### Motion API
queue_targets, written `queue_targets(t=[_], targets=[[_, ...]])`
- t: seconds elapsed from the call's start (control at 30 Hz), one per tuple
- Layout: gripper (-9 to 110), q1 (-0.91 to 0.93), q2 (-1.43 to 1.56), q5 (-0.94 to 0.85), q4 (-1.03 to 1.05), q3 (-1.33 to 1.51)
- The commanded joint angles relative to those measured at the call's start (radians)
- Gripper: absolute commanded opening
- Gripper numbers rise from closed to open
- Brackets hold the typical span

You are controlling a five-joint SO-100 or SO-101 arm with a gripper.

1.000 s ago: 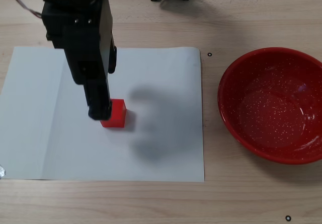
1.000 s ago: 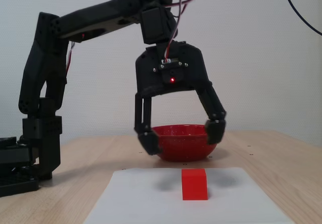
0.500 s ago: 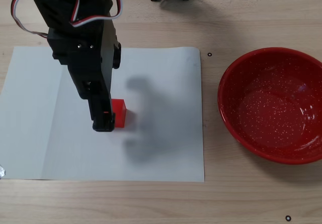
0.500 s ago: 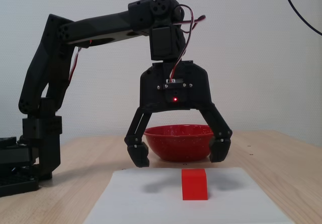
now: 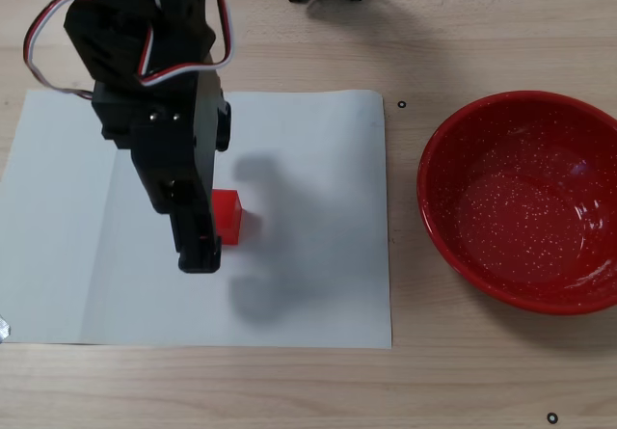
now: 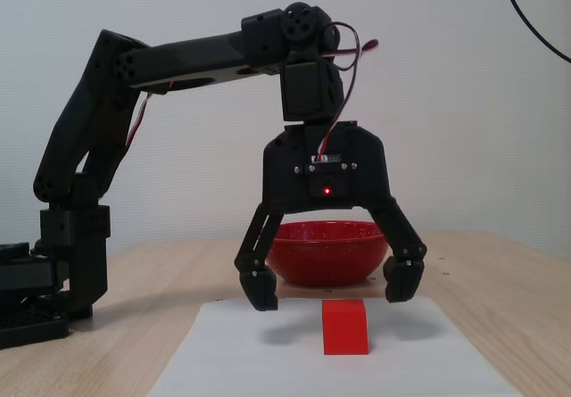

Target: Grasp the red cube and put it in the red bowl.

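Jaws spread wide on the black two-finger gripper (image 6: pixel 328 292), its tips hanging just above the white sheet of paper (image 5: pixel 308 255) and straddling the small matte bright-red cube (image 6: pixel 344 327) in the low fixed view. From above, the cube (image 5: pixel 228 219) sits on the paper at about 9 o'clock from the large glossy red bowl with white speckles (image 5: pixel 453 246), well apart from it, with the bowl on the bare wooden table (image 5: pixel 463 53).

Trouble I'd watch for: the cube looks off-centre, nearer the right-hand tip in the low view, so one finger may touch first as they close and shove or twist the cube across the slick paper instead of pinching it. If the tips sink too far they could also snag the sheet.

Seen from above, the arm covers the cube's left part, so I cannot tell how the tips line up with the cube in depth. The bowl's right rim is cut off there, and in the low view the fingers mask its sides.
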Motion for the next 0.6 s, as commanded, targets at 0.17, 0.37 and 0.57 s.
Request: queue_targets(t=[0.17,0.37,0.57], targets=[[61,0.009,0.000,-0.002,-0.018,-0.153],[59,0.012,-0.052,-0.002,-0.011,-0.206],[59,0.015,-0.077,-0.002,-0.006,-0.232]])
